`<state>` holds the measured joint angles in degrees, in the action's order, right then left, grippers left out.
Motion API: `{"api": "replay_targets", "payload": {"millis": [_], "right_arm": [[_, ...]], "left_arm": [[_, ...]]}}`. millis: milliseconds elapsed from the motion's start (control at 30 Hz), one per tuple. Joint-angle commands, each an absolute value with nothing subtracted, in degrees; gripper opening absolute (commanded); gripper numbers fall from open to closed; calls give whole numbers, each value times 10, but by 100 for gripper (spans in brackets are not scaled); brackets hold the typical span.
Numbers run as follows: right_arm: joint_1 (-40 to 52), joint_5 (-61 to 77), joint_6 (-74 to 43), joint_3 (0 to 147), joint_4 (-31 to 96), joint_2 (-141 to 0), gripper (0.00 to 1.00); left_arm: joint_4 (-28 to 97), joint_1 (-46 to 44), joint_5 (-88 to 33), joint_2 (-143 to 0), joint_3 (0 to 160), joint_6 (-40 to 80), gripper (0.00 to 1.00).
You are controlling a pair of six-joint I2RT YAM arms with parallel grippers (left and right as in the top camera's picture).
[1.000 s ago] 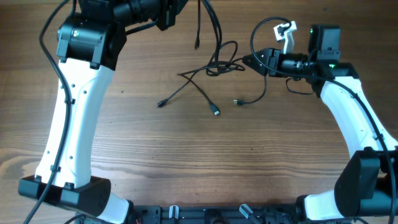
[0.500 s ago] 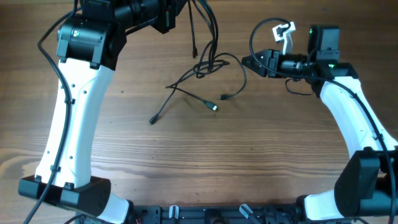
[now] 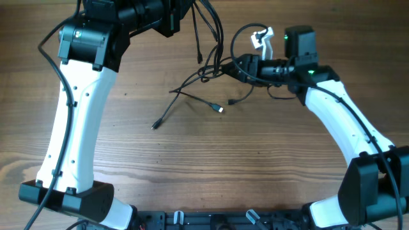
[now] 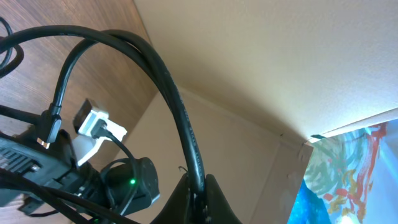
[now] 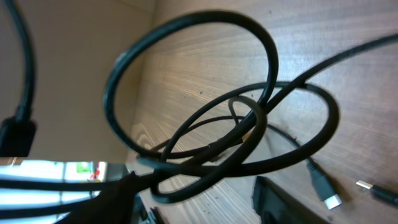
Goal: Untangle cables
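Note:
The cables [image 3: 208,70] are thin black leads, knotted in the upper middle of the table. Strands rise from the knot to the top edge of the overhead view. Loose ends with plugs trail left [image 3: 155,124] and down [image 3: 219,110]. In its wrist view my left gripper [image 4: 198,194] is shut on cable strands [image 4: 180,106], which arch up from its jaws. My right gripper [image 3: 238,64] is at the knot's right side, open. In the right wrist view several cable loops [image 5: 249,130] cross between its two dark fingers [image 5: 289,202], and a metal-tipped plug [image 5: 323,190] lies on the wood.
The wooden table [image 3: 255,166] runs under everything. The left arm's white link [image 3: 77,121] slants down the left side and the right arm's link [image 3: 342,121] down the right. Thicker arm wiring [image 3: 246,32] loops above the right wrist.
The right gripper has moved left from beside the tangle into the knot. The cables were drawn up and left, and their loose plug ends slid left across the table.

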<state>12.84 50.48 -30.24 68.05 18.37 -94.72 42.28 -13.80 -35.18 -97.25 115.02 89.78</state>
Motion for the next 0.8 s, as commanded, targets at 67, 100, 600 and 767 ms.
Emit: {"api": "replay_targets", "payload": {"millis": [67, 100, 600, 767], "right_arm": [[156, 443, -378, 678, 191, -958, 53], [157, 443, -382, 678, 194, -959, 52], [163, 427, -438, 678, 80, -1039, 19], [160, 419, -416, 678, 76, -1039, 4]], "left_arm": [[427, -138, -351, -963, 1158, 903, 4], [433, -138, -351, -963, 1158, 903, 4], [480, -147, -352, -963, 1158, 891, 4], [526, -147, -326, -963, 1158, 867, 4]]}}
